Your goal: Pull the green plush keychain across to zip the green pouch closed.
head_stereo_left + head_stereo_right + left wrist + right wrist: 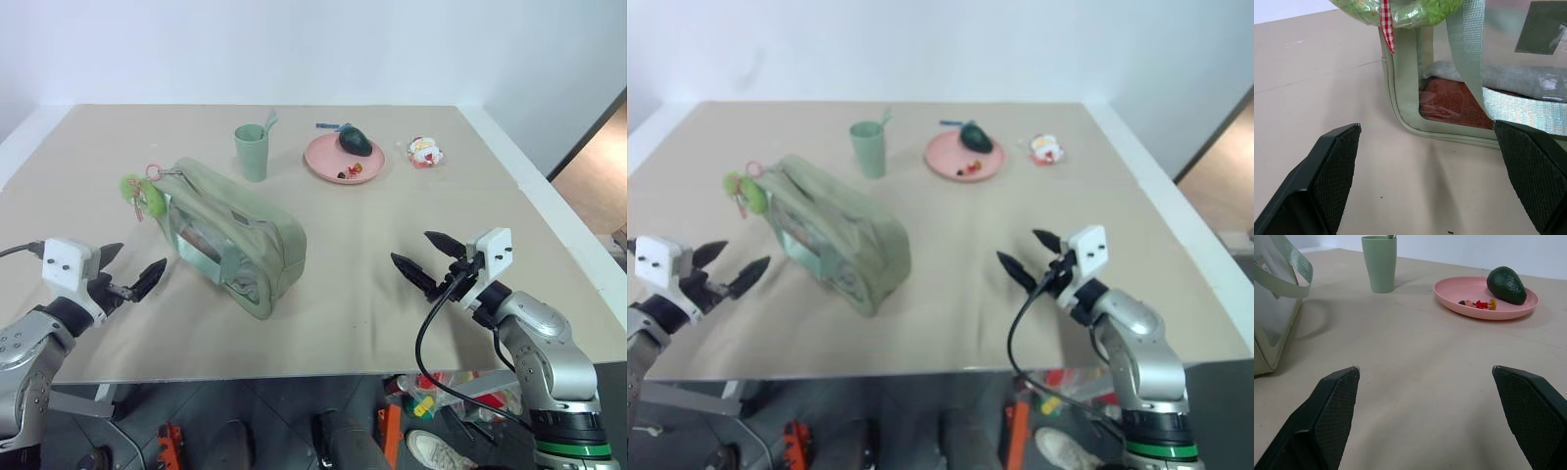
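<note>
Keychain (1400,10) cropped by frame edge above pouch (1459,98) window, contents murky; both end effectors (125,274) (431,259) spread wide, empty.

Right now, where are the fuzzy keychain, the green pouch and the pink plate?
green plush keychain (134,189), left eye view, fuzzy ring.
green pouch (257,230), left eye view, top panel.
pink plate (323,162), left eye view, bare rim.

pale green cup (252,151) beside pink plate (328,164) — dark avocado toy (357,141) on it.
</note>
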